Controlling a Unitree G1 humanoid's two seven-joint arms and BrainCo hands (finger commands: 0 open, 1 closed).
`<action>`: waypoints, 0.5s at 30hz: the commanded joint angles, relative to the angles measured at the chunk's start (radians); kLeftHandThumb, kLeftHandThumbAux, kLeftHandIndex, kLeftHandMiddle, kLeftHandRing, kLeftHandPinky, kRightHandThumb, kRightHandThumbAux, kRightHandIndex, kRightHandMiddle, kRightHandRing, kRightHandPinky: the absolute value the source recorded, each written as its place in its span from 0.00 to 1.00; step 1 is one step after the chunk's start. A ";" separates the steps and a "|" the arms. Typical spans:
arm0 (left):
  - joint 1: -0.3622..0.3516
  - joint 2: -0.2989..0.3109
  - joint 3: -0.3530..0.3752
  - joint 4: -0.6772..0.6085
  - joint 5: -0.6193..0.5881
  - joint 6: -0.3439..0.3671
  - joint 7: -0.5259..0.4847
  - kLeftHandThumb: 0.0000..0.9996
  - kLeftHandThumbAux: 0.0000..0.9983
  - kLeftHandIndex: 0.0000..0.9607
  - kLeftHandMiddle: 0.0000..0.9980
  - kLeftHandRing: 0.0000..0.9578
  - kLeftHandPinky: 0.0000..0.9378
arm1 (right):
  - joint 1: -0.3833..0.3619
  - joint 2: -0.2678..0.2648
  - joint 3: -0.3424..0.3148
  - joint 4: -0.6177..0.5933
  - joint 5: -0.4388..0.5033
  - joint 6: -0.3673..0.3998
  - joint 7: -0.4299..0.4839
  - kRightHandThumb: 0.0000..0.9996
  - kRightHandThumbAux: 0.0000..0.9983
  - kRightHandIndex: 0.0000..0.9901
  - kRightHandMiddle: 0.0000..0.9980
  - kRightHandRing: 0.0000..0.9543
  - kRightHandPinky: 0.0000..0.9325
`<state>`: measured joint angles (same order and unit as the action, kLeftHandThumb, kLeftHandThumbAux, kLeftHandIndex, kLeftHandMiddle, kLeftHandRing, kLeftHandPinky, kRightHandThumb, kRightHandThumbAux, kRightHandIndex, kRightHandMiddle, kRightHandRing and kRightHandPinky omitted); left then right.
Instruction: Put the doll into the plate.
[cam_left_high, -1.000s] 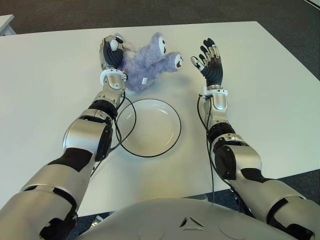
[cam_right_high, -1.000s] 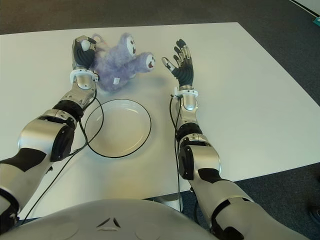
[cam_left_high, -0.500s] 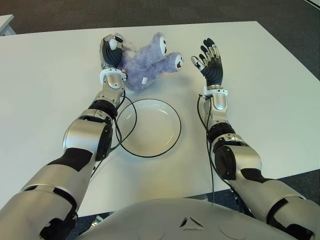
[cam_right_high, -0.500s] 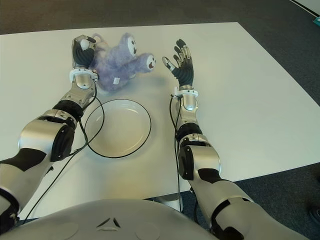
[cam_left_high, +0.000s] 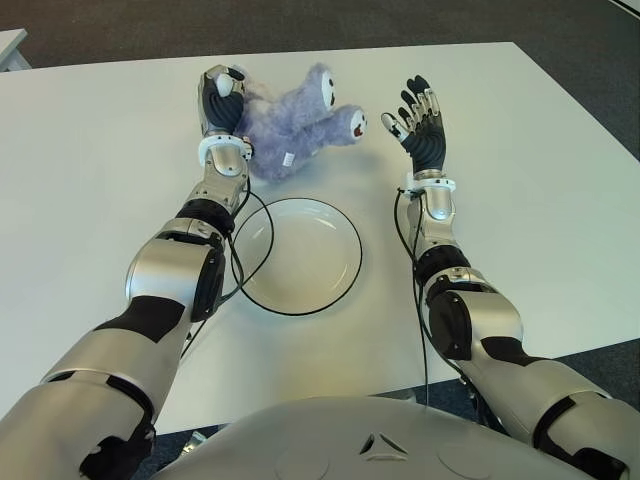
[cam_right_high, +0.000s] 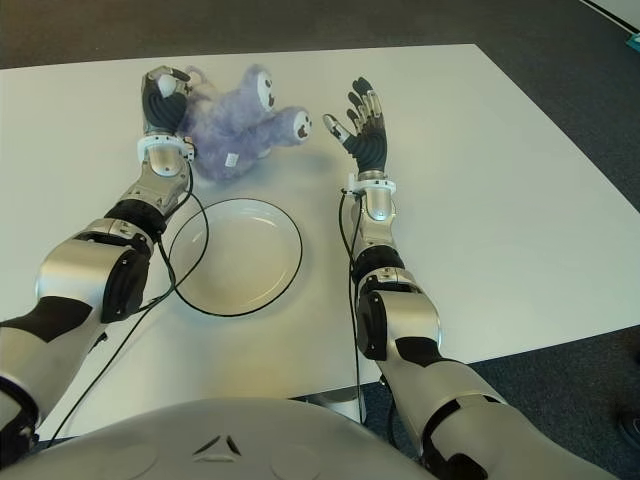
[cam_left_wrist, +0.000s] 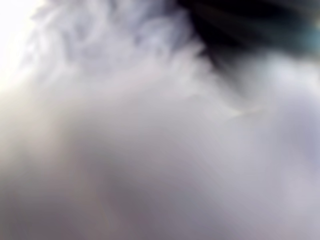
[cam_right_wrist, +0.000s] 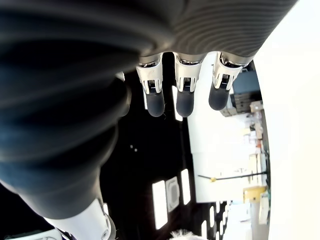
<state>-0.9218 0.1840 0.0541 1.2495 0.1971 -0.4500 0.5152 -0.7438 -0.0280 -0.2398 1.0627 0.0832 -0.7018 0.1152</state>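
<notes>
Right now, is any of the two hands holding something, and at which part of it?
The left hand is closed on the purple doll at its left end; which part cannot be told. The right hand is open and holds nothing.

I log a fluffy, shaggy lavender plush doll with dark-marked white foot soles, a smooth glossy white plate with a thin dark rim, a matt smooth white table, and ribbed black rubbery hands, left hand, right hand, on polished silver shells.
</notes>
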 joint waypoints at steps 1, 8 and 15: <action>-0.007 0.007 -0.010 -0.025 0.011 -0.008 0.019 0.75 0.69 0.46 0.86 0.92 0.91 | 0.073 0.026 -0.003 0.039 0.020 0.004 0.000 0.23 0.83 0.07 0.09 0.08 0.07; -0.004 0.018 -0.024 -0.031 0.034 -0.009 0.033 0.75 0.69 0.46 0.86 0.91 0.92 | 0.070 0.028 -0.005 0.044 0.022 0.005 0.000 0.26 0.83 0.09 0.09 0.08 0.07; -0.008 0.035 -0.060 -0.039 0.078 -0.011 0.078 0.75 0.69 0.46 0.86 0.91 0.92 | 0.069 0.029 -0.007 0.045 0.022 0.003 0.000 0.28 0.84 0.10 0.10 0.08 0.07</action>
<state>-0.9232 0.1997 0.0060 1.2188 0.2570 -0.4557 0.5709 -0.7466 -0.0234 -0.2421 1.0656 0.0834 -0.7018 0.1154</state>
